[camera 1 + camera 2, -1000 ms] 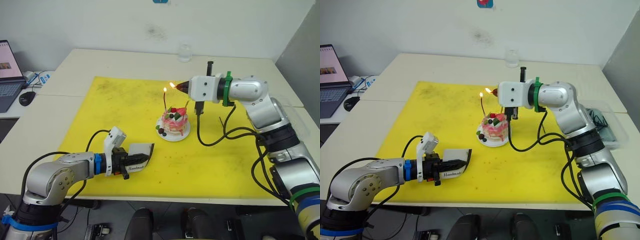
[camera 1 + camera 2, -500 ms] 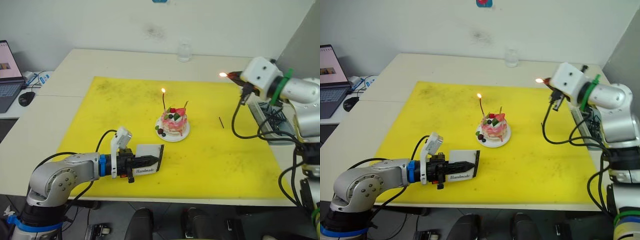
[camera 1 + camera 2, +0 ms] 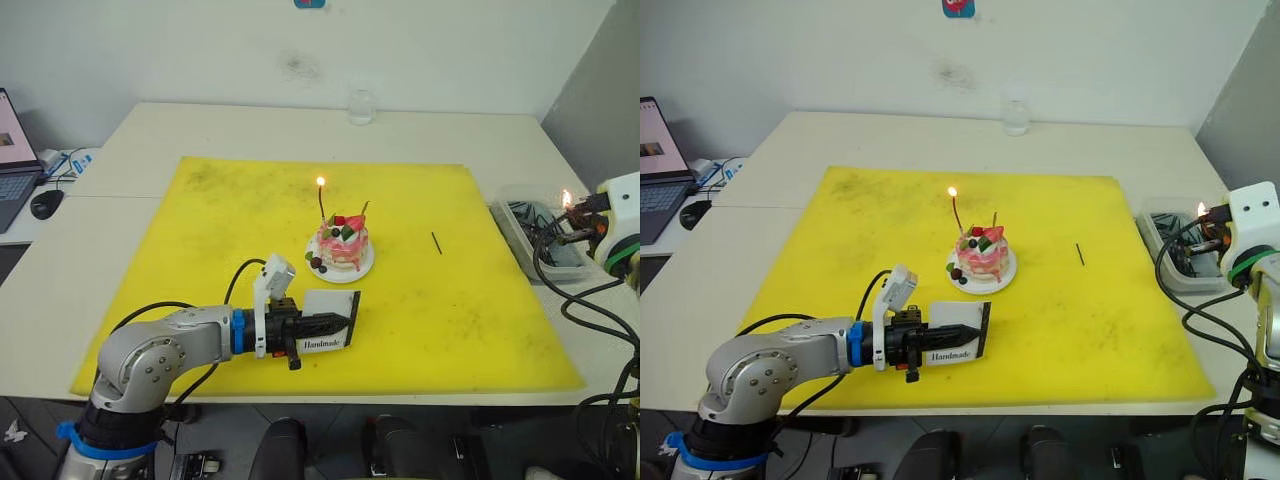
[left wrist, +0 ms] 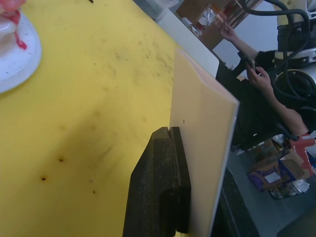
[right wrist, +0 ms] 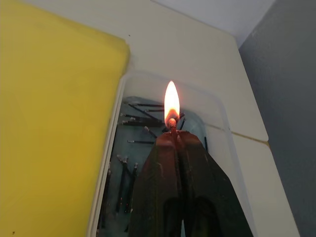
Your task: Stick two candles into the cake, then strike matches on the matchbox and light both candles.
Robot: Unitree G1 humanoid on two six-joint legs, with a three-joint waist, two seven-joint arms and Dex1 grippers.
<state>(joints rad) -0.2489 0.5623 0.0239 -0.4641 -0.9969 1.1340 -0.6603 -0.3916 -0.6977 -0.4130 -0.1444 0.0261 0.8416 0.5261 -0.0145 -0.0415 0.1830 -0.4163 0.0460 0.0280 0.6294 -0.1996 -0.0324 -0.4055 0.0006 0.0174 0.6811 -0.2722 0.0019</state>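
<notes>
The right gripper (image 5: 173,136) is clamped on a burning match (image 5: 171,123) directly above the clear tray (image 5: 217,116) of spent matches (image 5: 129,122). Hazard, as judged: the flame sits just beside the fingertips; a delayed drop risks scorching them.

The left gripper (image 3: 962,343) is closed on the matchbox (image 3: 958,343), held on edge near the cake (image 3: 980,254).

Count: two candles in the cake, reddish candle (image 3: 957,212) lit, greenish candle (image 3: 994,219) unlit; one loose match (image 3: 1079,254) on the yellow mat (image 3: 1080,330).
</notes>
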